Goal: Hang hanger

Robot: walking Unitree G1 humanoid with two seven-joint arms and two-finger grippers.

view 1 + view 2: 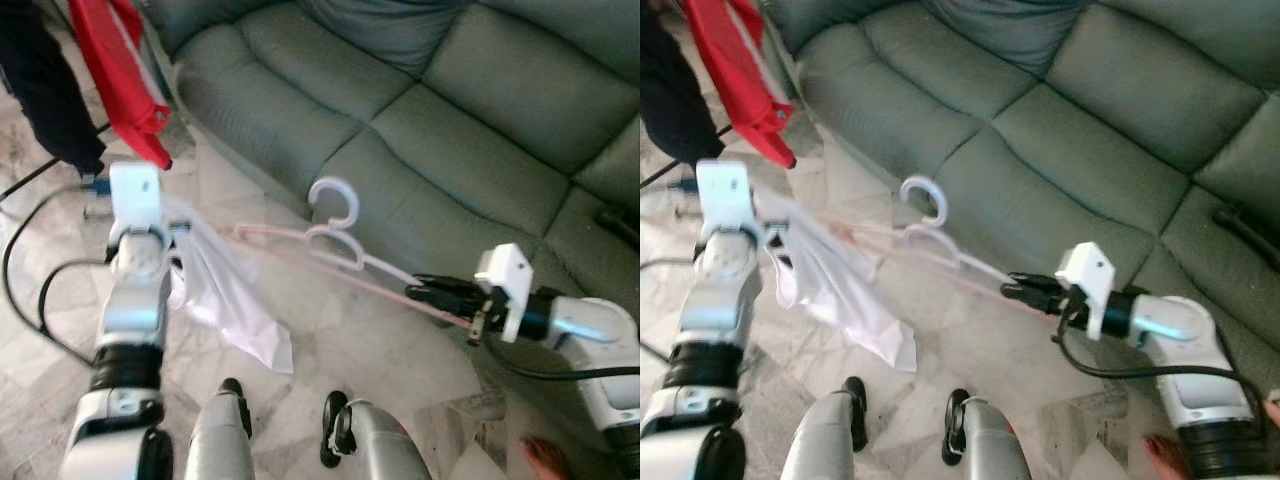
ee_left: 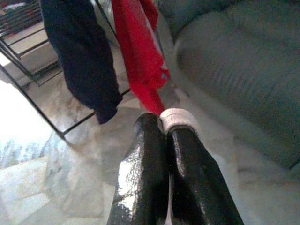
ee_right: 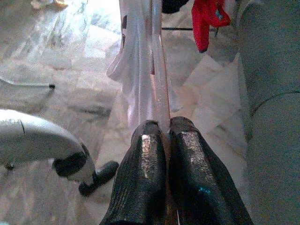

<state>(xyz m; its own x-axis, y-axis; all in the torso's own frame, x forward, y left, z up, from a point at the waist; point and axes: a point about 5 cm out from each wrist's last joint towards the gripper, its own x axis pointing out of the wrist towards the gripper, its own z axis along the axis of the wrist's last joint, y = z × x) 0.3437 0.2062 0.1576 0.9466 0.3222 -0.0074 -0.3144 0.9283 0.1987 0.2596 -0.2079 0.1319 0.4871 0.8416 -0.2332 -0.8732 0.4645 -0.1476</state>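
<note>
While the pale pink plastic hanger [image 1: 335, 245] hangs in the air in front of the grey-green leather sofa [image 1: 450, 110], only the right arm holds it. The right claw [image 1: 420, 293] is clamped on one end of the hanger's bar — in the right wrist view its two black fingers [image 3: 145, 173] pinch the pink rods. The left claw [image 2: 168, 133] is pressed tight on white cloth. A thin white garment [image 1: 225, 295] droops from the hanger beside the left arm, above the pale marble floor [image 1: 340, 340]. The hanger's white hook [image 1: 335, 200] points up towards the sofa seat. Off to the robot's left, a red garment [image 1: 125, 70] and a dark navy garment [image 1: 45, 85] hang from a black wire drying rack [image 2: 33, 70] — well apart from the hanger.
</note>
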